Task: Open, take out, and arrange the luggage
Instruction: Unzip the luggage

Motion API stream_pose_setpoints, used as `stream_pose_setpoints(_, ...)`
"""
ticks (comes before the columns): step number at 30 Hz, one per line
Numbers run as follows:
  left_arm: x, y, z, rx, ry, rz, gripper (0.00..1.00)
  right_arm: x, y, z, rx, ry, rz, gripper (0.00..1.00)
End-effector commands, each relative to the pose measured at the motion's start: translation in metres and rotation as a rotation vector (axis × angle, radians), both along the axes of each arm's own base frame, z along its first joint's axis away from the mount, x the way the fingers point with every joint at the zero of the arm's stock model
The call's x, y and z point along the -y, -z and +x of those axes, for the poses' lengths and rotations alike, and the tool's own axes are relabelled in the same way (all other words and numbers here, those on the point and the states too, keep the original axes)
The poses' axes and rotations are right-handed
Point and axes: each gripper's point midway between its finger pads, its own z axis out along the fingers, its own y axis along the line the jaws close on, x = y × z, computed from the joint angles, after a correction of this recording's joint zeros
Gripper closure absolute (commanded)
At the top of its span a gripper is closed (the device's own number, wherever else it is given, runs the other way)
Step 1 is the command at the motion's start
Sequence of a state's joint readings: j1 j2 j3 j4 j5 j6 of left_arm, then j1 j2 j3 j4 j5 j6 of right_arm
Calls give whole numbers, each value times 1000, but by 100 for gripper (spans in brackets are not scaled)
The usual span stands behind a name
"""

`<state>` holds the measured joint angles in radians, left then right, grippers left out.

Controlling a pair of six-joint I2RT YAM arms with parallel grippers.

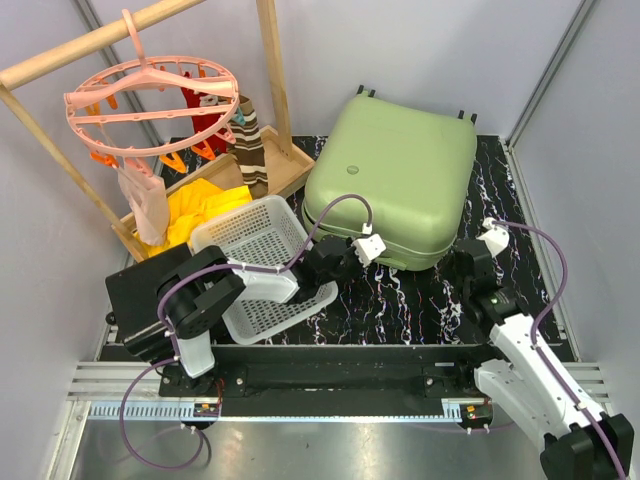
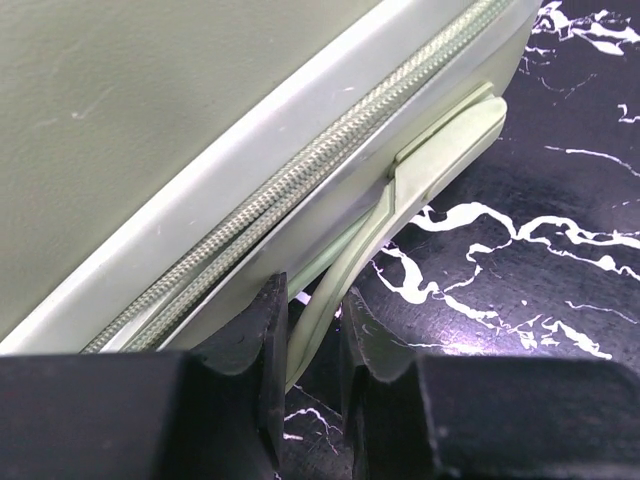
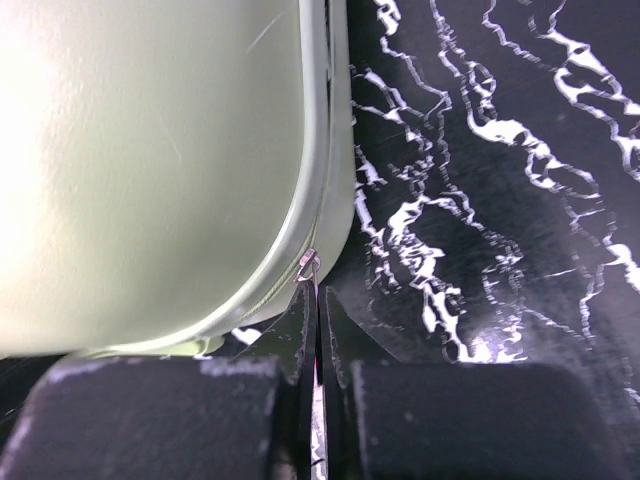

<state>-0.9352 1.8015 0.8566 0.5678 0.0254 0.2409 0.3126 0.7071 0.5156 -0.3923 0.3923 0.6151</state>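
The light-green luggage (image 1: 395, 180) lies shut on the black marbled mat (image 1: 420, 300), its zipper (image 2: 300, 180) partly open. My left gripper (image 1: 372, 256) is at the case's near side. In the left wrist view its jaws (image 2: 315, 330) stand slightly open on either side of the green side handle (image 2: 440, 150); the strap is held between both fingers. My right gripper (image 1: 462, 258) is at the near right corner of the luggage (image 3: 150, 150). There the gripper (image 3: 318, 300) is shut on the thin metal zipper pull (image 3: 307, 262).
A white perforated basket (image 1: 265, 265) lies under my left arm, and a black boxy case (image 1: 140, 290) sits to its left. Behind stands a wooden rack (image 1: 275, 80) with a pink peg hanger (image 1: 150, 100), a striped sock (image 1: 250, 145) and a yellow cloth (image 1: 200, 205).
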Motion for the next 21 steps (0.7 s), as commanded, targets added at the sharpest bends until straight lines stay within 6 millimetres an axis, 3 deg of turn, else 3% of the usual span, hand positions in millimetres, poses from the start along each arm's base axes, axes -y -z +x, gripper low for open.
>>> stream_pose_setpoints(1, -114, 28, 73, -12, -524, 114, 100, 44, -23, 7, 20, 166, -168, 100)
stream_pose_setpoints(21, -115, 42, 76, -64, -536, 106, 100, 82, -18, 40, 54, 231, -428, 100)
